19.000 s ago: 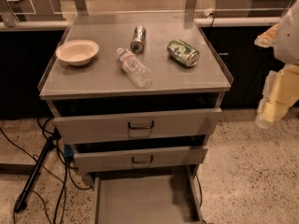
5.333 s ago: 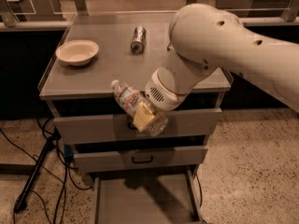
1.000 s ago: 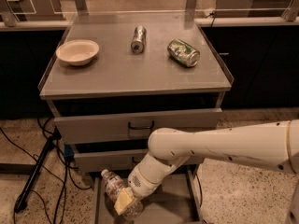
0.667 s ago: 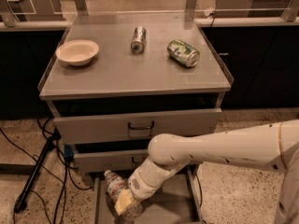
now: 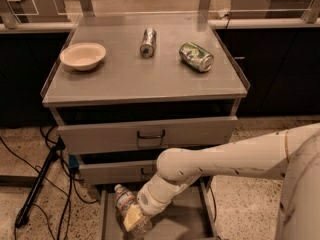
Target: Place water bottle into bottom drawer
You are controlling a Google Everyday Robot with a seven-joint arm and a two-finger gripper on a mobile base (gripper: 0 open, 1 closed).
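Note:
The water bottle (image 5: 124,201) is a small clear ribbed bottle with a white cap. It lies tilted, cap up and to the left, low over the left part of the open bottom drawer (image 5: 192,223). My gripper (image 5: 134,218) reaches down from the right on a long white arm and its yellowish fingers sit around the bottle's lower body, shut on it. Whether the bottle touches the drawer floor is hidden by the gripper.
On the cabinet top lie a cream bowl (image 5: 83,55), a silver can (image 5: 148,42) and a green can (image 5: 196,56). The two upper drawers (image 5: 150,133) with dark handles stand slightly open. Black cables and a stand leg (image 5: 37,184) lie on the floor at left.
The gripper and bottle have moved to the left of the bottom drawer, the bottle from the cabinet top; the arm has moved a long way down.

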